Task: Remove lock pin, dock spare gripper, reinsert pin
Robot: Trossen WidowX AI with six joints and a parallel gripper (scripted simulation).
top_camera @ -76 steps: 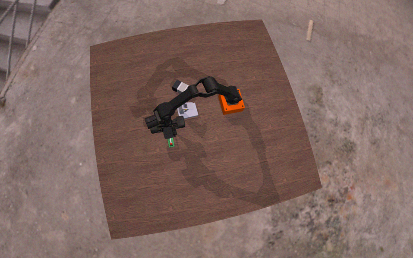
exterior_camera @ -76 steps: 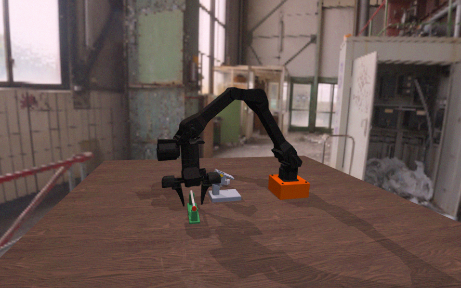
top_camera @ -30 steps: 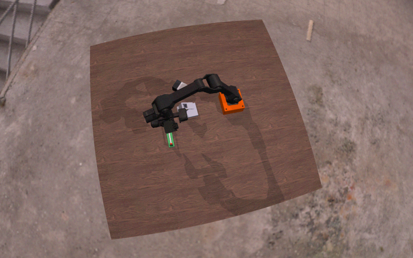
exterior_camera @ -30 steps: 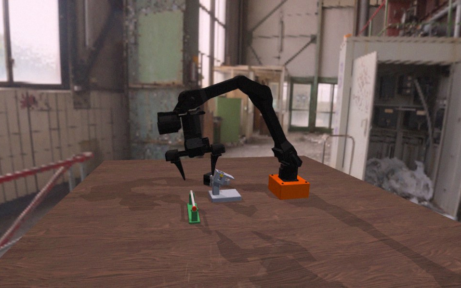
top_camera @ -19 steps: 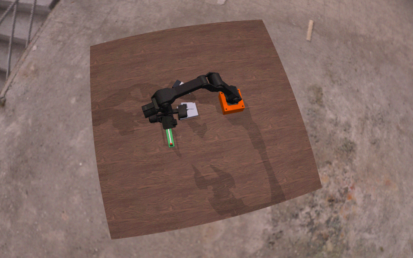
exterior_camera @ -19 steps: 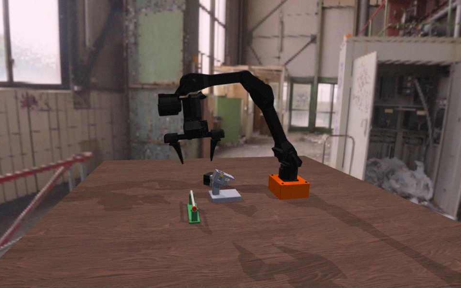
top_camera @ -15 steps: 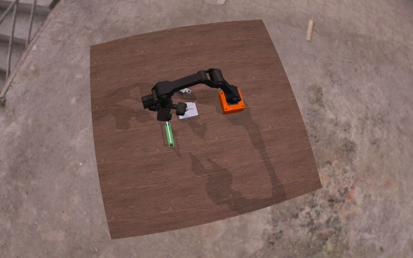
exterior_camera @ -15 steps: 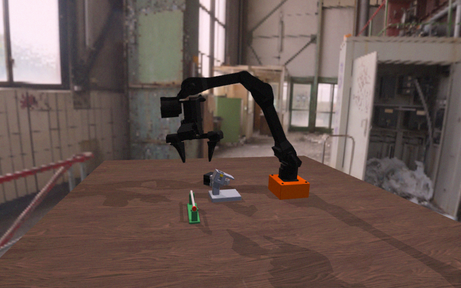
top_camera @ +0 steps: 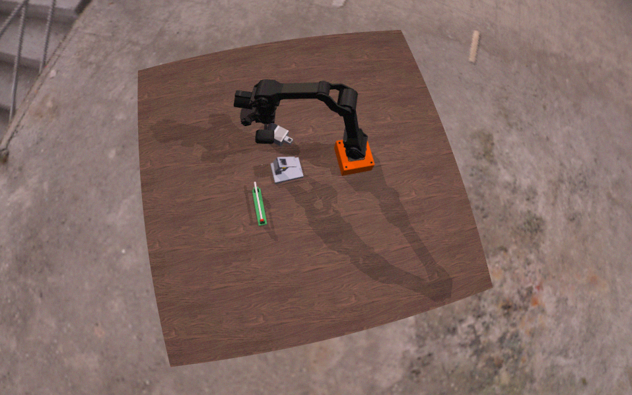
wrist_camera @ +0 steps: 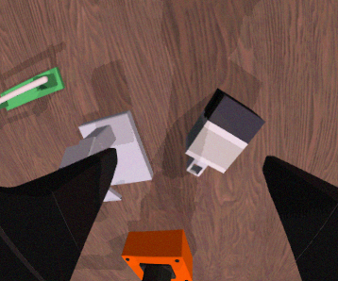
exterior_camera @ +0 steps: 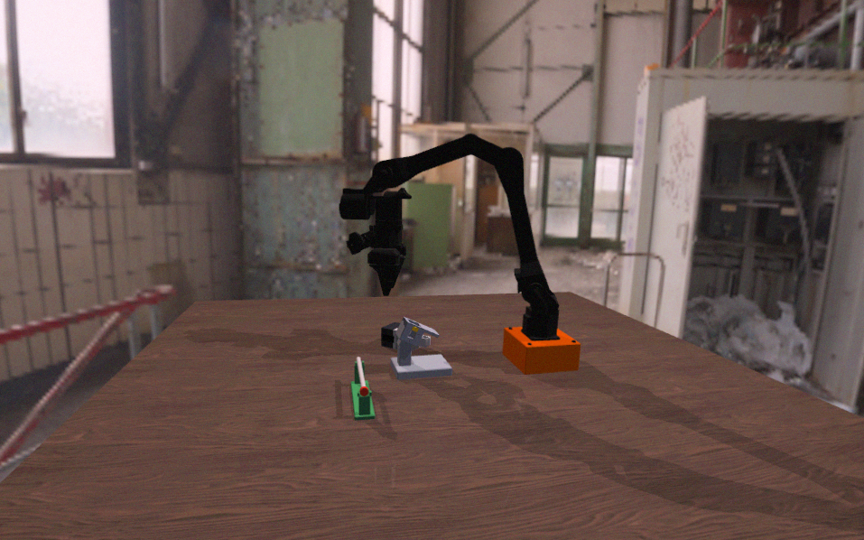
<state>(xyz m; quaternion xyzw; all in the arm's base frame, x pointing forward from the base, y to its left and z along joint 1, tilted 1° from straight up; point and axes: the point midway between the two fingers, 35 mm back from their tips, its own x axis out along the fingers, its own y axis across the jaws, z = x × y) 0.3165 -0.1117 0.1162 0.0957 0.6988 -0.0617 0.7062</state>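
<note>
The wooden table (top_camera: 259, 294) (exterior_camera: 422, 482) (wrist_camera: 124, 28) shows most of its outline from the top, with every part standing well in from its edges. Over it bends the black arm (top_camera: 303, 90) (exterior_camera: 518, 200), rising from an orange base (top_camera: 357, 169) (exterior_camera: 562, 358) (wrist_camera: 143, 242). The gripper (top_camera: 259, 117) (exterior_camera: 386, 293) (wrist_camera: 192, 159) hangs above the table; its jaws stand wide open, with nothing between them. The wrist view shows that spread; the exterior view lines the fingers up, but shows their height above everything.

The grey mount (top_camera: 296, 172) (exterior_camera: 432, 367) (wrist_camera: 133, 156) stands upright, its raised, tilted socket plainest from the exterior. The spare gripper (top_camera: 280, 133) (exterior_camera: 389, 335) (wrist_camera: 192, 159), partly hidden there, lies undocked near the mount; the wrist view shows a gap of wood between them and the looped spigot (wrist_camera: 192, 173).

The green rack (top_camera: 255, 201) (exterior_camera: 365, 412) (wrist_camera: 29, 98) sits apart across the mount's other side. The white lock pin (top_camera: 259, 203) (exterior_camera: 361, 376) (wrist_camera: 20, 93) lies along it, out of the socket, red head at one end.
</note>
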